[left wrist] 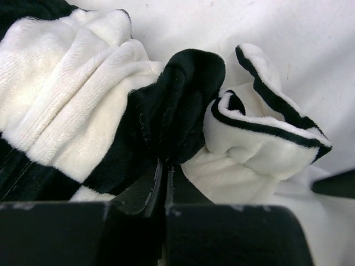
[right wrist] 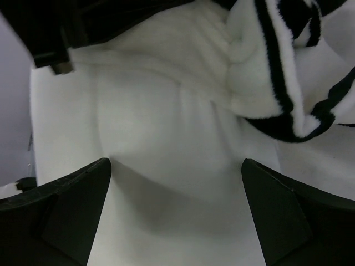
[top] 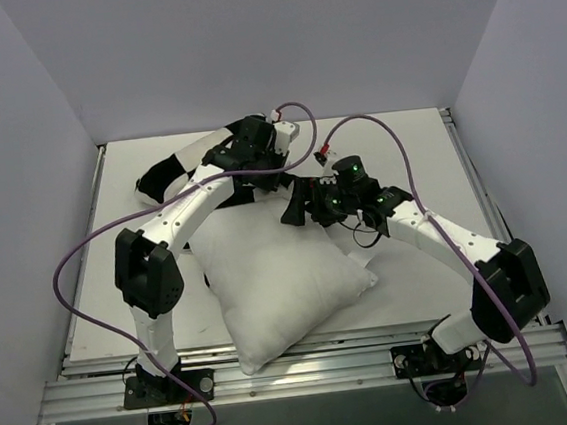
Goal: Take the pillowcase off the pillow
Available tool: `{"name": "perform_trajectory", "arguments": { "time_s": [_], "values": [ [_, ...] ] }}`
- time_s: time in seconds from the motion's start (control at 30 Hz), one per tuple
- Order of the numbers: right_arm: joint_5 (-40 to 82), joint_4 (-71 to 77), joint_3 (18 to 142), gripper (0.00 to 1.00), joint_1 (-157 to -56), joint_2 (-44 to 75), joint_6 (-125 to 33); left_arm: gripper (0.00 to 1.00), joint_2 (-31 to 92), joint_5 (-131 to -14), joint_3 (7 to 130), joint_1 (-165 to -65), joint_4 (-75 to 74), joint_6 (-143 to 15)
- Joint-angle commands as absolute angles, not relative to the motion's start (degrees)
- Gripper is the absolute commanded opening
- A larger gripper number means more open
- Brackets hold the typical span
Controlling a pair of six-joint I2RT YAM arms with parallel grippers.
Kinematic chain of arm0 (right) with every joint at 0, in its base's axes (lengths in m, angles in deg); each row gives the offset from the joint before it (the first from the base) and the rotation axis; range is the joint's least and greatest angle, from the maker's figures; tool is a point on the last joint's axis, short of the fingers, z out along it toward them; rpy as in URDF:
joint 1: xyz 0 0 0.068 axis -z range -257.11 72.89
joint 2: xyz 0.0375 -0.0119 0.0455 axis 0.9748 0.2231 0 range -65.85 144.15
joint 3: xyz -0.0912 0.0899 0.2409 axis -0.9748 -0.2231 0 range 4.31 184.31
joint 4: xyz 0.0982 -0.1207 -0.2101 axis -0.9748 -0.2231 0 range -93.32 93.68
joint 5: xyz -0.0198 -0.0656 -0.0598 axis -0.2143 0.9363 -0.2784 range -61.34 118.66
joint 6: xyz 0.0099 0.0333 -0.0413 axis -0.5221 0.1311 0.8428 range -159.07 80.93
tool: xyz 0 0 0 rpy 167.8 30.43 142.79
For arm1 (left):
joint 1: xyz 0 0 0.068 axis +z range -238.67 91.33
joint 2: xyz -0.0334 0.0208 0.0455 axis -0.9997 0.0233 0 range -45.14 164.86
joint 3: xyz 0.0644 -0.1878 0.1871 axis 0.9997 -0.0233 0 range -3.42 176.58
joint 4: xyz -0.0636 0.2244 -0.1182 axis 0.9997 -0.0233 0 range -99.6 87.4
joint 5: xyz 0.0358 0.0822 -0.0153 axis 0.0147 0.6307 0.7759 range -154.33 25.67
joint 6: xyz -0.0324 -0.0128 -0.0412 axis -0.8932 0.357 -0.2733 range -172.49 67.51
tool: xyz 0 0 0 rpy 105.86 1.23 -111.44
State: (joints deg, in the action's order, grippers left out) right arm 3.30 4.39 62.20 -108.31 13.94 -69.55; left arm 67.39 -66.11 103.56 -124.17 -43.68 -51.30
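Plush black-and-white fabric is bunched between the fingers of the left gripper (left wrist: 162,191), which are closed on a thick dark fold of the pillowcase (left wrist: 83,100), just past the far end of the pillow (right wrist: 155,122). That looks like a hold meant for dragging the cover lengthwise off the cushion. The right gripper (right wrist: 176,216) is on the pillow's far right side. Its fingers are spread wide with nothing between them, and they hover over or press lightly on the plain white stuffing. I judge it is still moving in to take a grip. Most of the pillow lies bare, angled from that end back toward the arm bases. The checkered cover is heaped in soft folds beyond the pillow's far left corner on the table (top: 408,150), and one hemmed edge curls up close beside the right gripper. The two wrists hide the pillow's far edge, so I cannot tell whether a last corner sits inside the cover. The job looks nearly finished. A further pull away from the pillow should free the cover, provided the thick pile does not slip from the pinch.
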Motion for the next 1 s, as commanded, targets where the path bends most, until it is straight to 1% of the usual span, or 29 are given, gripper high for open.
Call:
{"name": "perform_trajectory", "arguments": {
  "time_s": [0.0, 0.1, 0.2, 0.23, 0.27, 0.3, 0.33, 0.37, 0.4, 0.5, 0.53, 0.6, 0.77, 0.97],
  "values": [
    [10.37, 6.85, 67.06, 1.00, -109.98, 17.55, -67.21, 0.02, 63.50, -64.85, 103.37, -123.74, -39.08, -54.68],
    [13.55, 5.87, 67.77, 1.00, -111.03, 20.62, -64.22, 0.02, 62.62, -64.85, 102.58, -123.30, -38.38, -54.95],
    [8.38, 5.96, 68.03, 1.00, -112.60, 24.31, -62.72, 0.02, 62.09, -65.12, 101.70, -122.77, -36.45, -56.35],
    [6.88, 6.05, 68.46, 0.95, -113.49, 25.80, -62.02, 0.02, 62.09, -64.94, 101.52, -122.59, -36.18, -57.31],
    [3.47, 6.14, 68.64, 0.87, -114.45, 26.25, -61.40, 0.02, 62.18, -64.86, 101.61, -122.24, -35.83, -57.76],
    [1.61, 6.22, 68.91, 0.74, -115.85, 26.69, -60.87, 0.02, 62.26, -63.72, 101.52, -122.07, -35.04, -58.20],
    [0.11, 6.23, 69.08, 0.27, -116.30, 27.04, -60.52, 0.02, 62.27, -62.23, 101.43, -121.89, -34.60, -59.42],
    [-0.77, 5.96, 69.26, 0.06, -116.74, 26.87, -60.52, 0.02, 62.27, -61.44, 101.43, -121.45, -34.16, -60.13],
    [-1.74, 5.44, 69.26, 0.00, -116.83, 26.52, -60.26, 0.02, 62.27, -59.69, 101.43, -120.41, -33.37, -60.83],
    [-2.45, -0.69, 70.40, 0.00, -117.10, 23.54, -57.62, 0.02, 61.74, -55.82, 101.17, -117.34, -31.53, -64.52],
    [-2.45, -2.11, 70.58, 0.00, -117.10, 21.27, -56.14, 0.02, 61.56, -52.32, 101.08, -116.54, -31.17, -66.01],
    [-2.62, -4.83, 71.37, 0.00, -117.01, 18.89, -54.63, 0.02, 61.12, -49.14, 100.73, -114.78, -29.60, -67.33],
    [-6.40, -14.15, 72.95, 0.00, -116.92, 9.75, -50.42, 0.02, 60.16, -40.36, 100.99, -108.71, -26.95, -70.24],
    [-5.35, -22.59, 73.92, 0.00, -115.87, 1.30, -49.18, 0.02, 60.07, -37.17, 101.78, -105.72, -23.70, -67.08]
  ]
}}
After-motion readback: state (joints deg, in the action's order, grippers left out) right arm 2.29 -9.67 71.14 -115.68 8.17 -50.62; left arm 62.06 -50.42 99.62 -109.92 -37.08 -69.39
